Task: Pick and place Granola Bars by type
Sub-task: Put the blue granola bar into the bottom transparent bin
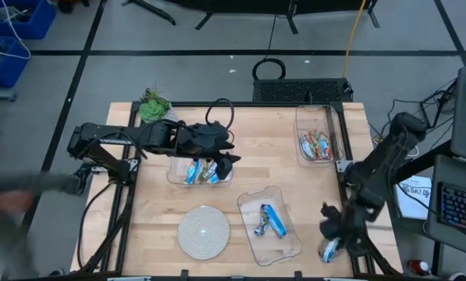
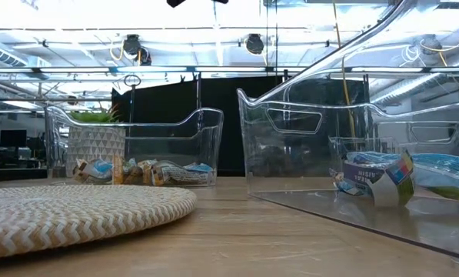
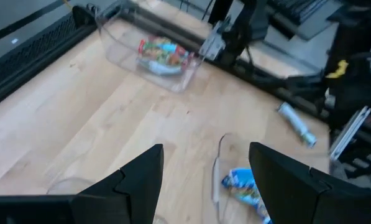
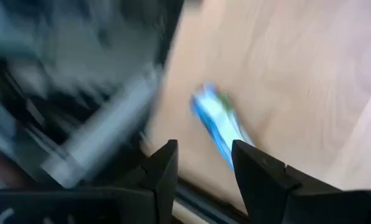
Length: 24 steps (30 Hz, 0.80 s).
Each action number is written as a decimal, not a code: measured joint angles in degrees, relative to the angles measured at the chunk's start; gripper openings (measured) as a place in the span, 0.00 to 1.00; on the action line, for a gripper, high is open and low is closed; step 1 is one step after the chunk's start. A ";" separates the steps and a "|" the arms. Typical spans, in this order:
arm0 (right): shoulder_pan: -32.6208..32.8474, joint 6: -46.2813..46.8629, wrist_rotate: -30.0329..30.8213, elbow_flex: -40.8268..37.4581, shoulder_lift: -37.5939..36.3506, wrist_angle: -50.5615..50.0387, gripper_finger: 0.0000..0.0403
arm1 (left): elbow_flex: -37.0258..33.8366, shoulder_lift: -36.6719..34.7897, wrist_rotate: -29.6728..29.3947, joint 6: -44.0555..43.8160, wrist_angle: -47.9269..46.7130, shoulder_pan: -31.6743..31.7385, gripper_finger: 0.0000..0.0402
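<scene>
Mixed blue and multicoloured Granola Bars (image 1: 201, 172) lie in the middle clear bin. My left gripper (image 1: 229, 162) hovers open over that bin's right end and holds nothing (image 3: 207, 152). Multicoloured bars (image 1: 317, 145) fill the far-right bin (image 3: 163, 53). Blue bars (image 1: 268, 221) lie in the near bin (image 2: 375, 178). One blue bar (image 1: 329, 250) lies at the table's near right corner, by the frame. My right gripper (image 1: 330, 228) hangs open just above it; in the right wrist view the bar (image 4: 219, 127) lies ahead of the open fingers (image 4: 204, 146).
A round woven plate (image 1: 204, 232) sits near the table's near edge, left of the near bin (image 1: 291, 248). A potted plant (image 1: 154, 105) stands at the far left corner. The black frame rails (image 1: 346, 168) run along the table's sides. Bare wood lies between the bins.
</scene>
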 joint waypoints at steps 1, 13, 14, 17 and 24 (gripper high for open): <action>1.48 -3.82 0.00 0.00 1.39 -1.26 0.35 | 0.00 0.00 -0.01 0.07 -0.90 0.00 0.61; 6.46 -20.86 6.47 -1.86 9.14 2.71 0.42 | -0.02 0.00 -1.26 -4.78 -4.24 -0.02 0.61; 6.44 -21.61 6.61 -2.38 9.54 3.43 0.43 | -0.02 0.00 -1.37 -4.78 -4.24 -0.02 0.61; 5.87 -22.45 4.97 -3.71 10.61 5.26 0.45 | -0.02 0.00 -1.50 -4.82 -4.20 0.00 0.61; 5.24 -22.09 1.03 -5.69 13.75 9.12 0.46 | -0.02 0.00 -1.50 -4.47 -4.20 -0.01 0.61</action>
